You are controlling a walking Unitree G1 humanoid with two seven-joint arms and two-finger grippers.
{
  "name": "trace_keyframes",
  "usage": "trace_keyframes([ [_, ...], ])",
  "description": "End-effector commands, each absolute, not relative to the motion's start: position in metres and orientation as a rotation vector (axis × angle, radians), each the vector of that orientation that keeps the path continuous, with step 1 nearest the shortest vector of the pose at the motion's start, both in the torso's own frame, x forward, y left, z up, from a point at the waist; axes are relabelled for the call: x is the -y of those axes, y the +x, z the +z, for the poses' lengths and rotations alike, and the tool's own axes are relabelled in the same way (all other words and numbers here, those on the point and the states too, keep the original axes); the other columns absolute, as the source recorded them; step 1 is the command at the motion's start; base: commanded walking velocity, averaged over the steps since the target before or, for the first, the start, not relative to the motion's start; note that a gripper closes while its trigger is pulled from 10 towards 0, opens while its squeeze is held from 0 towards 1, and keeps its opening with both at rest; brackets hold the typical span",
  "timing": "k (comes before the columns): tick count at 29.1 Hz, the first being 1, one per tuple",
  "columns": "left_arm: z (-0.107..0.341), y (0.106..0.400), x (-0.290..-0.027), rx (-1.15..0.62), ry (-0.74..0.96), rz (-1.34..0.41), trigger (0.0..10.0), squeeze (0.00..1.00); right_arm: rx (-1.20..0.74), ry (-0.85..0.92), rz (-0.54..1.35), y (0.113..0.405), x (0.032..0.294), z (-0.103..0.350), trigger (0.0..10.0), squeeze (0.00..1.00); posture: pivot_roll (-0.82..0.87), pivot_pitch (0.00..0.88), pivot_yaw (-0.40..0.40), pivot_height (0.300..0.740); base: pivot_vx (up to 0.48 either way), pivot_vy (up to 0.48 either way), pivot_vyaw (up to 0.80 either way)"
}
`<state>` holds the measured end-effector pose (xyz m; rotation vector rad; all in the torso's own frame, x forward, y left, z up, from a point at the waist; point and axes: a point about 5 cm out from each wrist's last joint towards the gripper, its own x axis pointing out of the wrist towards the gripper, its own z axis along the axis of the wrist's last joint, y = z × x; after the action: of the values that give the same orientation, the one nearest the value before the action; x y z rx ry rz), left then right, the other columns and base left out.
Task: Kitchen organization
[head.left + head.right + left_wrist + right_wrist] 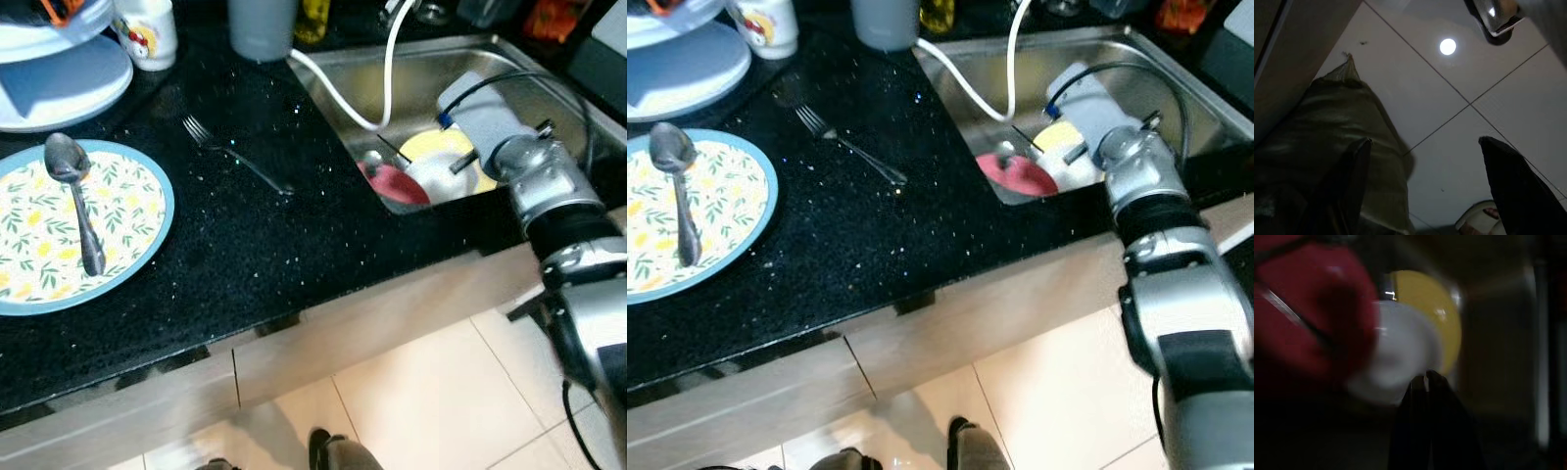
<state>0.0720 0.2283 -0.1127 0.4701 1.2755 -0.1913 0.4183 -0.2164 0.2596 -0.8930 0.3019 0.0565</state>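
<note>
The robot stands at a black speckled counter [294,255] with its right arm reaching down into the steel sink [509,69], where a red dish [397,183], a white dish [436,176] and a yellow dish [436,144] lie overlapping near the front wall. The right gripper [1425,382] hovers just above the white dish, its two black fingers pressed together with nothing between them, though the wrist picture is blurred and dark, so how near the tips are to the rim is hard to judge. The left gripper [1425,161] hangs idle low by the cabinet, fingers spread wide over the tiled floor [1449,122], beside a greenish sack [1337,147]. On the counter to the left sits a floral plate [137,206] with a spoon [78,206] lying across it, and a fork [235,157] lies on the bare stone between plate and sink; a white hose [377,88] loops into the basin. The step in hand looks like fetching a dish out of the sink. To do it well the fingers would need to part before descending, then straddle the exposed rim of the white dish rather than pushing down on its face, since glazed ware stacked loosely is likely to slide. Lifting clear of the hose and the sink's front lip would matter too.
</note>
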Motion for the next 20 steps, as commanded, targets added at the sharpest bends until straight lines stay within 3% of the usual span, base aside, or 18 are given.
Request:
trace_keyframes([
  [1, -0.114, 0.060, -0.229, -1.306, 0.464, -0.203, 10.0, 0.00, -0.334, -0.920, 0.092, 0.419, 0.212, 0.251, 0.0, 0.00, 0.06, 0.270, -0.090, 0.740, 0.000, 0.000, 0.00],
  [3, -0.114, 0.058, -0.232, -1.306, 0.462, -0.194, 10.0, 0.00, -0.299, -0.922, 0.112, 0.422, 0.200, 0.255, 3.7, 0.00, 0.08, 0.280, -0.095, 0.740, 0.000, 0.000, 0.00],
  [4, -0.114, 0.058, -0.232, -1.306, 0.462, -0.194, 10.0, 0.00, -0.299, -0.922, 0.112, 0.422, 0.200, 0.255, 3.7, 0.00, 0.08, 0.280, -0.095, 0.740, 0.000, 0.000, 0.00],
  [5, -0.114, 0.058, -0.232, -1.305, 0.459, -0.187, 10.0, 0.00, -0.277, -0.909, 0.112, 0.423, 0.196, 0.259, 4.5, 0.00, 0.08, 0.279, -0.098, 0.740, 0.000, 0.000, 0.00],
  [6, -0.114, 0.058, -0.232, -1.303, 0.455, -0.180, 10.0, 0.00, -0.249, -0.885, 0.109, 0.424, 0.193, 0.264, 9.3, 0.00, 0.09, 0.278, -0.100, 0.740, 0.000, 0.000, 0.00],
  [7, -0.114, 0.058, -0.232, -1.300, 0.452, -0.177, 10.0, 0.00, -0.213, -0.824, 0.108, 0.425, 0.191, 0.270, 10.0, 0.00, 0.09, 0.276, -0.100, 0.740, 0.000, 0.000, 0.00],
  [9, -0.114, 0.059, -0.232, -1.297, 0.450, -0.176, 10.0, 0.00, -0.190, -0.782, 0.108, 0.425, 0.190, 0.274, 10.0, 0.00, 0.09, 0.272, -0.100, 0.740, 0.000, 0.000, 0.00],
  [15, -0.113, 0.071, -0.228, -1.275, 0.448, -0.178, 10.0, 0.00, -0.008, -0.323, 0.287, 0.423, 0.185, 0.300, 10.0, 0.00, 0.08, 0.224, -0.086, 0.740, 0.000, 0.000, 0.00],
  [16, -0.112, 0.075, -0.228, -1.268, 0.450, -0.177, 10.0, 0.00, 0.029, -0.255, 0.311, 0.421, 0.187, 0.305, 10.0, 0.06, 0.08, 0.215, -0.083, 0.740, 0.000, 0.000, 0.00],
  [17, -0.112, 0.079, -0.228, -1.261, 0.452, -0.176, 10.0, 0.00, 0.060, -0.188, 0.332, 0.420, 0.189, 0.309, 10.0, 0.42, 0.07, 0.201, -0.080, 0.740, 0.000, 0.000, 0.00],
  [18, -0.112, 0.079, -0.228, -1.261, 0.452, -0.176, 10.0, 0.00, 0.060, -0.188, 0.332, 0.420, 0.189, 0.309, 10.0, 0.42, 0.07, 0.201, -0.080, 0.740, 0.000, 0.000, 0.00],
  [19, -0.111, 0.083, -0.228, -1.254, 0.454, -0.175, 10.0, 0.00, 0.103, -0.093, 0.383, 0.418, 0.190, 0.313, 10.0, 1.00, 0.07, 0.189, -0.077, 0.740, 0.000, 0.000, 0.00],
  [20, -0.110, 0.087, -0.228, -1.248, 0.456, -0.174, 10.0, 0.00, 0.133, -0.030, 0.419, 0.416, 0.190, 0.316, 10.0, 1.00, 0.07, 0.184, -0.076, 0.740, 0.000, 0.000, 0.00],
])
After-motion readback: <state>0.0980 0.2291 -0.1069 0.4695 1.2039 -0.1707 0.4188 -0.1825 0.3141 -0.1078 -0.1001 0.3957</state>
